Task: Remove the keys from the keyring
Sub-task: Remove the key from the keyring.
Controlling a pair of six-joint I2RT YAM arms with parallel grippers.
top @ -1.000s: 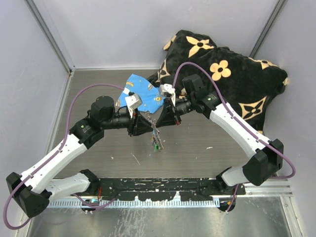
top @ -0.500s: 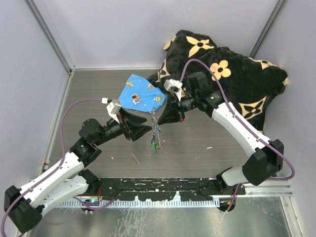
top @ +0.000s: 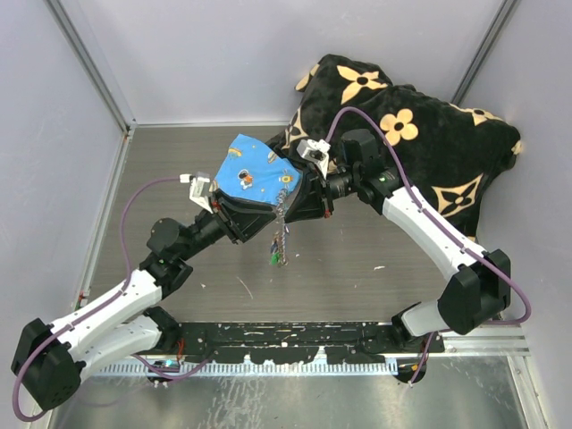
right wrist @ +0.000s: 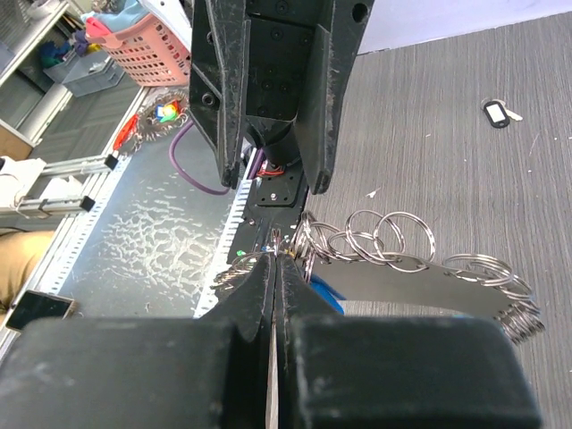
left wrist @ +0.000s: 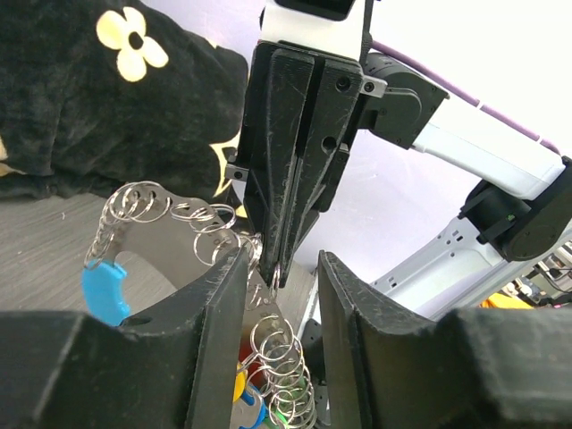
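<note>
The keyring is a chain of thin silver rings hanging above the table from my right gripper, which is shut on one ring. In the right wrist view the right gripper pinches that ring, and more rings trail off to the right. The keys dangle at the chain's low end, showing red and green heads. My left gripper sits just left of the chain. In the left wrist view its fingers stand apart around the hanging rings. A light-blue piece sits on the chain.
A blue printed cloth lies behind the grippers. A black pillow with cream flowers fills the back right. A small dark tag lies on the table. The metal rail runs along the near edge, with walls on three sides.
My left gripper turned and rose a little with its jaws opening slightly, staying beside the hanging chain. The right gripper stayed shut and lifted the chain slightly.
</note>
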